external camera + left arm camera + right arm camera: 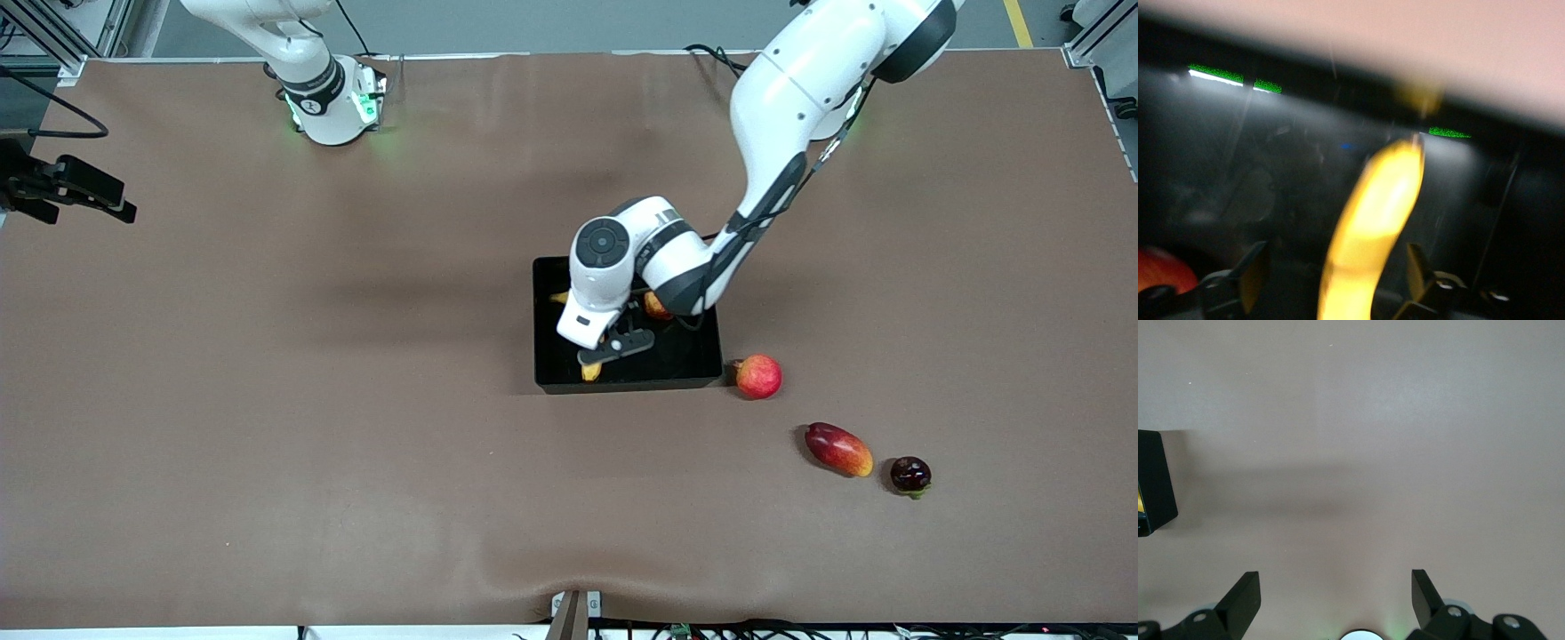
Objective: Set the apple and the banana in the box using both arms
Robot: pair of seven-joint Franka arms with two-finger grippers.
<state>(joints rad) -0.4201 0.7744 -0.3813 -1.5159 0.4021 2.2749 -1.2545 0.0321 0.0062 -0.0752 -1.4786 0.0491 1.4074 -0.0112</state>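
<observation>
The black box [622,384] stands mid-table. The yellow banana [591,371] is inside it, mostly hidden under my left gripper [615,348]. In the left wrist view the banana [1378,213] runs between the open fingers [1255,273] of my left gripper [1336,273] with a gap on each side. The red apple [656,305] also sits in the box beside the left wrist, and a red edge of the apple [1161,270] shows in that view. My right gripper [107,203] waits open and empty above the right arm's end of the table, and the right wrist view has my right gripper [1336,590] over bare cloth.
A pinkish-red round fruit [758,376] lies just outside the box toward the left arm's end. A red-orange mango [838,449] and a dark purple fruit [910,475] lie nearer the front camera. A box corner [1153,480] shows in the right wrist view.
</observation>
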